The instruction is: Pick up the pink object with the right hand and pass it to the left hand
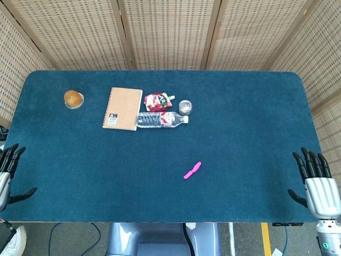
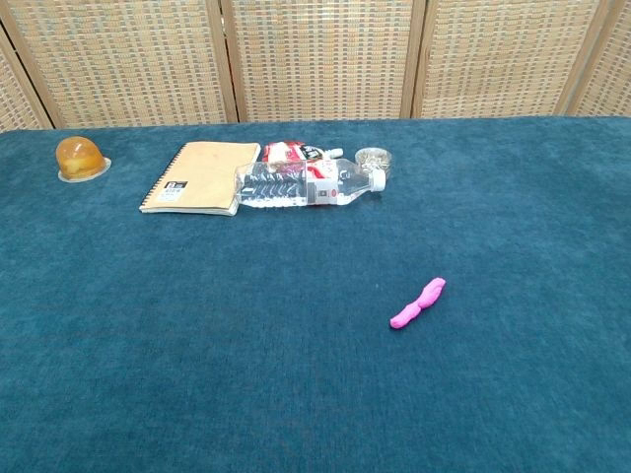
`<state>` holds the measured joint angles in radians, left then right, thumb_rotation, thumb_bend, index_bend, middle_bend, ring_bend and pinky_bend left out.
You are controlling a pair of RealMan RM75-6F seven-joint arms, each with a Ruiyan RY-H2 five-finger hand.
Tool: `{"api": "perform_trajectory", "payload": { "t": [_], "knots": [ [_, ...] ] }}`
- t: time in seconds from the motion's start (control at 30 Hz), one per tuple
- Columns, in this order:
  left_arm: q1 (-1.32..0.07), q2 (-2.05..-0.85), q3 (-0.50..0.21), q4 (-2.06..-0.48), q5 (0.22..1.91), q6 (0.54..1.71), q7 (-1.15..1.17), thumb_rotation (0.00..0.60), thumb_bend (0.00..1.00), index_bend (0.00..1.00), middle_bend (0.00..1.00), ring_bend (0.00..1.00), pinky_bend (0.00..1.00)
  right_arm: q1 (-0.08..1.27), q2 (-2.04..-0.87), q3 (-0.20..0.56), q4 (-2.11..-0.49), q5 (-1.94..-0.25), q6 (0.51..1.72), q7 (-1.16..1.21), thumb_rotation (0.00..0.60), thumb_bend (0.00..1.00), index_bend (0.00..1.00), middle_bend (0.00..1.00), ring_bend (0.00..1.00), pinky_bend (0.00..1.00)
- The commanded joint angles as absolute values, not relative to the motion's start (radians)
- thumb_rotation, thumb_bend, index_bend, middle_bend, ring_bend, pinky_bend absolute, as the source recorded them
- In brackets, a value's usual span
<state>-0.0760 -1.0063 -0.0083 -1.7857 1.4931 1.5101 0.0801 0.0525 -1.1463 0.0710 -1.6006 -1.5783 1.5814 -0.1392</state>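
On the table [image 1: 256, 133], the pink object [image 1: 192, 170] is left untouched.
Both the left hand [image 1: 6, 173] and right hand [image 1: 318, 184] are kept spread, holding nothing.

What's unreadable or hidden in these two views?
- Left hand: head view, cut off by the left edge; chest view misses both hands.
- Right hand: palm side faces away.
- Notebook label: print too small, both views.
- Red pouch: chest view, partly behind the bottle.

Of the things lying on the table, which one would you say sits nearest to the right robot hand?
The pink object, alone in the near middle of the table. The notebook, bottle, pouch and the rest cluster farther back, away from the right robot hand.
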Motion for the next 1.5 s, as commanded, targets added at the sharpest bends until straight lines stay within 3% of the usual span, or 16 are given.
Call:
{"api": "perform_trajectory", "payload": {
  "t": [0.03, 0.27, 0.47, 0.7, 0.83, 1.1, 1.5],
  "knots": [
    [-0.077, -1.002, -0.007, -1.786, 1.493, 1.503, 0.073, 0.600, 0.00, 0.00, 0.00, 0.00, 0.00, 0.053, -1.147, 0.068, -1.599, -1.578, 1.576, -0.140, 0.600, 0.00, 0.00, 0.00, 0.00, 0.00],
    [-0.075, -1.000, -0.008, -1.789, 1.494, 1.503, 0.071, 0.600, 0.00, 0.00, 0.00, 0.00, 0.00, 0.061, -1.151, 0.061, -1.600, -1.578, 1.552, -0.145, 0.600, 0.00, 0.00, 0.00, 0.00, 0.00],
    [-0.082, -1.011, -0.011, -1.789, 1.490, 1.488, 0.093, 0.600, 0.00, 0.00, 0.00, 0.00, 0.00, 0.129, -1.136, 0.076, -1.623, -1.589, 1.462, -0.138, 0.600, 0.00, 0.00, 0.00, 0.00, 0.00],
    [-0.096, -1.038, -0.015, -1.789, 1.464, 1.453, 0.149, 0.600, 0.00, 0.00, 0.00, 0.00, 0.00, 0.344, -1.098, 0.154, -1.675, -1.595, 1.209, -0.092, 0.600, 0.00, 0.01, 0.00, 0.00, 0.00],
    [-0.102, -1.054, -0.017, -1.785, 1.455, 1.443, 0.175, 0.600, 0.00, 0.00, 0.00, 0.00, 0.00, 0.465, -1.136, 0.190, -1.682, -1.569, 1.059, -0.063, 0.600, 0.00, 0.08, 0.00, 0.00, 0.00],
    [-0.113, -1.078, -0.026, -1.776, 1.428, 1.423, 0.216, 0.600, 0.00, 0.00, 0.00, 0.00, 0.00, 0.647, -1.283, 0.229, -1.641, -1.488, 0.846, -0.041, 0.600, 0.23, 0.20, 0.00, 0.00, 0.00],
    [-0.123, -1.096, -0.021, -1.763, 1.438, 1.407, 0.224, 0.600, 0.00, 0.00, 0.00, 0.00, 0.00, 0.780, -1.497, 0.216, -1.488, -1.349, 0.728, -0.229, 0.600, 0.45, 0.30, 0.00, 0.00, 0.00]
  ]
}}
